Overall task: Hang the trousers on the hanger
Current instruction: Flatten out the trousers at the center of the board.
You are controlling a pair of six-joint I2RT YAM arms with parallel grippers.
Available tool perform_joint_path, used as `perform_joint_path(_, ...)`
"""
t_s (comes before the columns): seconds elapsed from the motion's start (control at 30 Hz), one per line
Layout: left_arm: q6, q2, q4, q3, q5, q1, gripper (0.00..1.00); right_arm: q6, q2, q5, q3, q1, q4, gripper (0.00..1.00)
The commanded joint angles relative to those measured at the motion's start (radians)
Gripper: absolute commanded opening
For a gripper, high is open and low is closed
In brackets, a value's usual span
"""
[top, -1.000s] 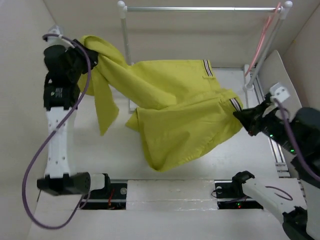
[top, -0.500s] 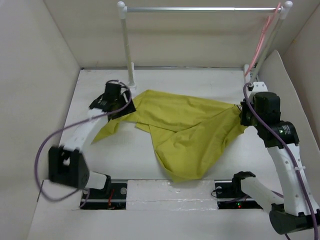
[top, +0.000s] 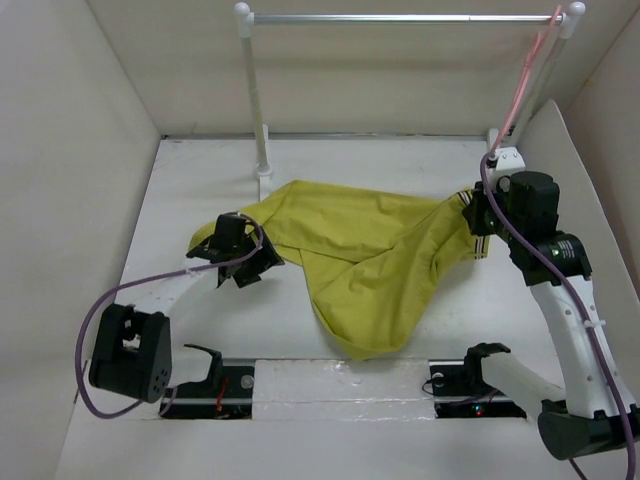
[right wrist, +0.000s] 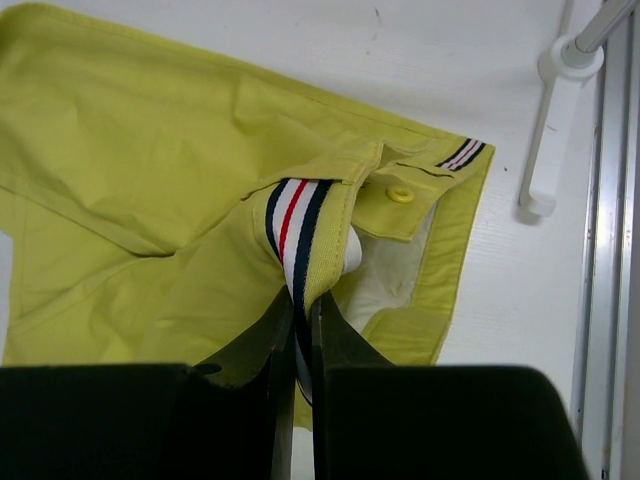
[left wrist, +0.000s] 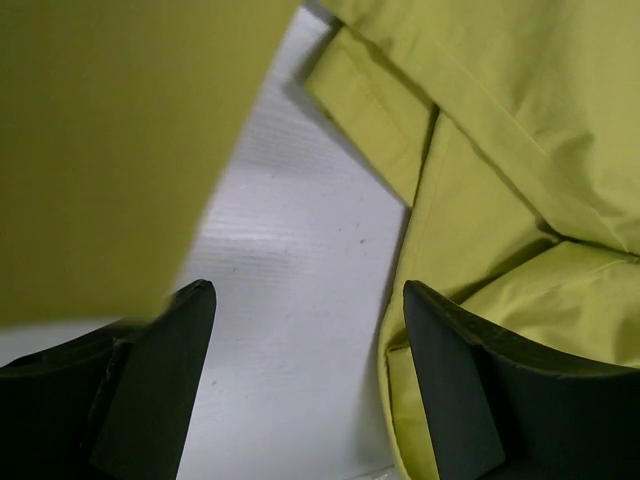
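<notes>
Black-fingered, the left gripper [top: 250,266] stands wide over bare table [top: 200,180], having just dropped the leg end. The trousers [top: 370,260], held aloft a second ago, now lie slumped mid-table. The right gripper [right wrist: 298,305] still pinches the striped waistband [right wrist: 298,225]. Far right, the pink hanger [top: 525,85] on the rail [top: 400,17] stays unloaded, so a regrasp looks likely.

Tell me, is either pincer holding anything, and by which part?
The right pincer grips the trousers by their striped waistband; the left pincer is open and empty.
</notes>
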Motion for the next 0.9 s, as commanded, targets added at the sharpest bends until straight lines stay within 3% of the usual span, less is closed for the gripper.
perform_joint_path(0.0, -0.026, 0.063, 0.127, 0.091, -0.028, -0.047, 0.72, -0.029, -0.028, -0.042, -0.006, -0.009, 0.115, 0.00)
perform_joint_path(0.17, -0.041, 0.194, 0.163, 0.133, -0.131, -0.109, 0.69, -0.036, -0.048, -0.082, -0.044, -0.019, 0.114, 0.00)
perform_joint_path(0.23, -0.053, 0.246, 0.160, 0.139, -0.183, -0.119, 0.58, -0.031, -0.065, -0.107, -0.061, -0.019, 0.120, 0.00)
perform_joint_path(0.37, -0.052, 0.298, 0.142, 0.168, -0.333, -0.142, 0.49, -0.013, -0.094, -0.144, -0.106, -0.019, 0.139, 0.00)
perform_joint_path(0.47, -0.045, 0.341, 0.102, 0.220, -0.441, -0.187, 0.50, -0.006, -0.102, -0.171, -0.133, -0.019, 0.150, 0.00)
perform_joint_path(0.63, -0.061, 0.444, 0.084, 0.280, -0.481, -0.234, 0.48, 0.000, -0.119, -0.200, -0.179, -0.008, 0.172, 0.00)
perform_joint_path(0.7, -0.068, 0.476, 0.076, 0.286, -0.472, -0.234, 0.25, 0.000, -0.135, -0.184, -0.184, -0.008, 0.164, 0.00)
perform_joint_path(0.73, -0.071, 0.476, 0.061, 0.280, -0.477, -0.234, 0.08, 0.000, -0.142, -0.173, -0.184, -0.008, 0.163, 0.00)
perform_joint_path(0.77, -0.068, 0.467, 0.049, 0.279, -0.487, -0.234, 0.00, 0.001, -0.146, -0.158, -0.181, -0.008, 0.158, 0.00)
perform_joint_path(0.87, -0.039, 0.360, -0.048, 0.277, -0.532, -0.234, 0.00, -0.014, -0.145, -0.110, -0.156, -0.008, 0.130, 0.00)
